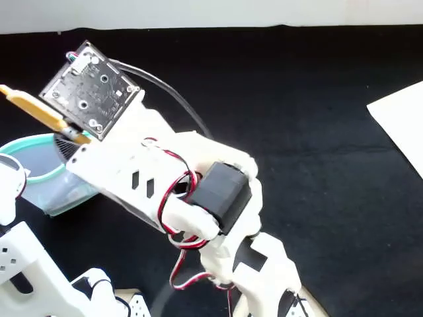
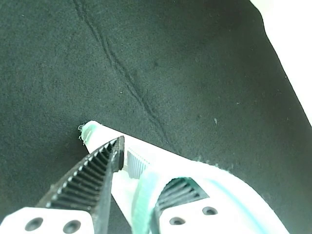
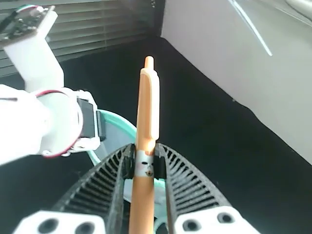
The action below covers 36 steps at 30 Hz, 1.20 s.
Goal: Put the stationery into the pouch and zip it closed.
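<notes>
Right wrist view: the right gripper point(image 3: 145, 150) clamps the pen point(image 3: 147, 97) above the pouch point(image 1: 63, 191) at the table's point(image 1: 317, 165) left edge. The left gripper point(image 2: 151, 165) pinches its rim. Released off-centre, the pen could hit the rim and fall outside.
</notes>
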{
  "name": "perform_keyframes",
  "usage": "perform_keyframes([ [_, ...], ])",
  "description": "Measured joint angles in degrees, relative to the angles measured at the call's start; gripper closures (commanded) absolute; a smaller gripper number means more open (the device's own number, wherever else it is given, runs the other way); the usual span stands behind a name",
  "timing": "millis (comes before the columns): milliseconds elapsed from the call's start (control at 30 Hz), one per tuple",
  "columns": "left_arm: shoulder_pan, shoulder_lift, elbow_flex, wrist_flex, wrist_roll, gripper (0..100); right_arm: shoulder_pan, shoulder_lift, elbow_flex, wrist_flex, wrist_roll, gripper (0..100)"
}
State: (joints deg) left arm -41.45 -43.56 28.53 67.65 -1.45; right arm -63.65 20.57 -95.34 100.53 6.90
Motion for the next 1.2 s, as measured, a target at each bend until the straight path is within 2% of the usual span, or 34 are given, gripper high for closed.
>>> perform_keyframes([
  [167,0.1,0.0,0.0,0.0,-1.1,99,0.9,-7.0,7.0,0.1,3.1,99.2],
  [500,0.1,0.0,0.0,0.0,-1.3,99,0.9,-27.0,50.6,0.1,9.8,99.2],
  [600,1.6,0.0,0.0,0.0,-1.4,99,0.9,-30.0,59.4,0.1,10.7,99.2],
  [833,8.8,0.0,0.2,0.8,-3.6,99,0.9,-31.3,61.1,0.1,11.3,99.2],
  [1200,9.3,-0.2,3.9,2.1,-9.8,99,0.9,-37.4,62.6,0.1,11.3,99.2],
])
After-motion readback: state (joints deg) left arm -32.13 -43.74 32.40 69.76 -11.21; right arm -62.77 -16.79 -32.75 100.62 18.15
